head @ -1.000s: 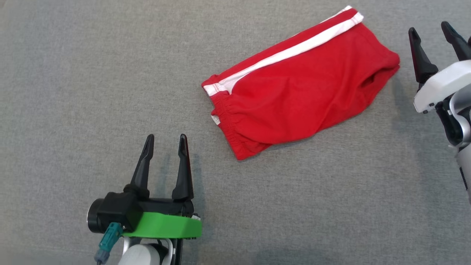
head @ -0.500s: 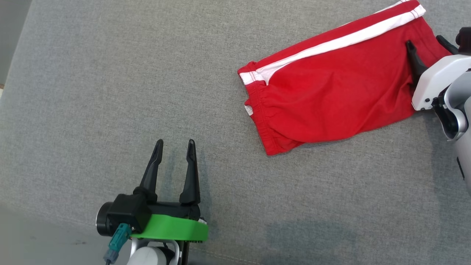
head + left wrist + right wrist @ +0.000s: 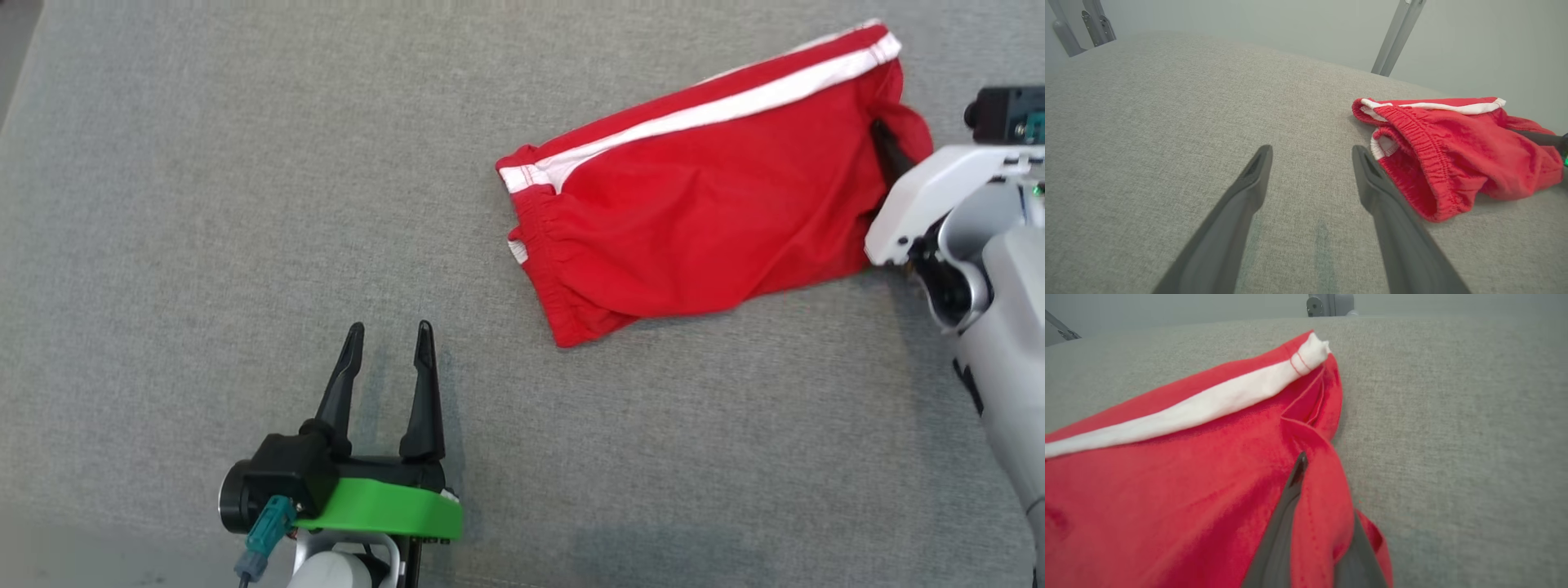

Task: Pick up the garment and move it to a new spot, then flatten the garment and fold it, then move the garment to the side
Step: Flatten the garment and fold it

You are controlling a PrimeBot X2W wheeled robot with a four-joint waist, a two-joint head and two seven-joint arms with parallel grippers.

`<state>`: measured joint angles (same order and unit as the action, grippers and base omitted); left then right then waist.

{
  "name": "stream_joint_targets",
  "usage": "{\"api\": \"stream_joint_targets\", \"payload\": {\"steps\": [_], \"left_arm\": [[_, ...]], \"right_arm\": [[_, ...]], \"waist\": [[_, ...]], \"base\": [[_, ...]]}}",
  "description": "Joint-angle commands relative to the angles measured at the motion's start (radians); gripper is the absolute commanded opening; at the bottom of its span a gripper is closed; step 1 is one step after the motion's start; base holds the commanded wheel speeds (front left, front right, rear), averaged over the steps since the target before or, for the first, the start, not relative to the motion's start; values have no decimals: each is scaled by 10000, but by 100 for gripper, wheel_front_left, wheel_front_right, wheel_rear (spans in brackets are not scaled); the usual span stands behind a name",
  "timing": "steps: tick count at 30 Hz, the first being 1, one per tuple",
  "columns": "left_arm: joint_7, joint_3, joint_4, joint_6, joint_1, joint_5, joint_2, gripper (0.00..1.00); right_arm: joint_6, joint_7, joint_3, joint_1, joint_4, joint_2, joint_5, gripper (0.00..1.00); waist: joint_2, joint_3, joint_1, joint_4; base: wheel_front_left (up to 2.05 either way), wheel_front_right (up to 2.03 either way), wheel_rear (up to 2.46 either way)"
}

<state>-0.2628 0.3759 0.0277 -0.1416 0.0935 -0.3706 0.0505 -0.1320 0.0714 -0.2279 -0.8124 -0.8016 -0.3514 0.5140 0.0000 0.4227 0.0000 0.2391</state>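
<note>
Red shorts [image 3: 694,220] with a white stripe [image 3: 718,110] along one side lie on a grey cloth-covered surface [image 3: 245,204], toward the upper right of the head view and set on a slant. Their gathered elastic waistband [image 3: 555,278] points toward the lower left, and the leg hem [image 3: 906,131] lies at the far right. The shorts are not flat: the front is rumpled in soft folds, and the waistband end is doubled over so that a little white shows at its edge. The right gripper [image 3: 890,139] is at the leg hem. Its pale housing sits just beside the cloth and its dark fingers [image 3: 886,155] are mostly buried in the red fabric. In the right wrist view the two fingers [image 3: 1290,498] stand close together, pinching a raised fold of the hem between them, and the white stripe runs off to the upper left. The left gripper [image 3: 390,327] is at the lower left of the head view, well apart from the shorts, with its fingers [image 3: 420,384] spread and nothing between them. In the left wrist view those fingers [image 3: 1392,228] frame bare grey surface. The waistband end of the shorts [image 3: 1453,151] lies just to the right of them, and slanted metal struts [image 3: 1396,36] stand beyond the far edge.
</note>
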Motion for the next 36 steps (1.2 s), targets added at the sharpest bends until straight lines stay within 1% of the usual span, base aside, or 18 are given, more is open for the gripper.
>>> {"api": "stream_joint_targets", "payload": {"steps": [1, 6, 8, 11, 15, 20, 26, 27, 28, 29, 30, 36], "left_arm": [[-21, -52, -10, -54, -53, -53, 8, 100], [-21, -53, 206, -14, -389, -209, 12, 100], [-12, -111, 355, 56, -497, -123, 13, 100], [-10, -238, 602, 148, -675, -3, 28, 100], [-12, -411, 790, 246, -881, 86, 82, 100], [-10, -377, 1058, 434, -966, 169, 136, 100], [-10, -397, 1289, 550, -912, 125, 110, 100], [-10, -385, 1309, 558, -905, 114, 100, 100], [-10, -384, 1331, 569, -904, 105, 93, 100], [-10, -382, 1344, 578, -912, 92, 89, 100], [-10, -386, 1359, 585, -927, 84, 81, 100], [-10, -402, 1362, 597, -1021, 55, 52, 100]], "right_arm": [[25, 21, -1, 458, -111, -1, 98, 0], [24, -189, 232, 1623, 946, -18, 1182, 0], [22, -89, 326, 2196, 1493, -45, 1553, 0], [22, 110, 437, 3077, 2262, 81, 2057, 0], [21, 322, 750, 4136, 2877, 186, 2457, 0], [18, 321, 1055, 4830, 2768, 376, 2391, 0], [18, -12, 1331, 5010, 2185, 412, 2094, 0], [18, -108, 1377, 4998, 2057, 395, 2016, 29], [18, -191, 1401, 4976, 1938, 414, 1958, 50], [18, -263, 1413, 4955, 1837, 454, 1919, 93], [18, -321, 1457, 4940, 1718, 505, 1921, 100], [18, -543, 1647, 4828, 1009, 679, 1874, 100]], "waist": [[0, -359, 0, -344], [0, -1112, 0, -1062], [0, -1388, 0, -1425], [0, -1769, 0, -1971], [0, -2127, 0, -2546], [0, -2430, 0, -2934], [0, -2611, 0, -2928], [0, -2626, 0, -2898], [0, -2635, 0, -2866], [0, -2644, 0, -2829], [0, -2654, 0, -2792], [0, -2644, 0, -2592]], "base": [[0, 0, 0], [0, 0, 0], [0, 0, 0], [0, 0, 0], [0, 0, 0], [0, 0, 0], [0, 0, 0], [0, 0, 0], [0, 0, 0], [0, 0, 0], [0, 0, 0], [0, 0, 0]]}}
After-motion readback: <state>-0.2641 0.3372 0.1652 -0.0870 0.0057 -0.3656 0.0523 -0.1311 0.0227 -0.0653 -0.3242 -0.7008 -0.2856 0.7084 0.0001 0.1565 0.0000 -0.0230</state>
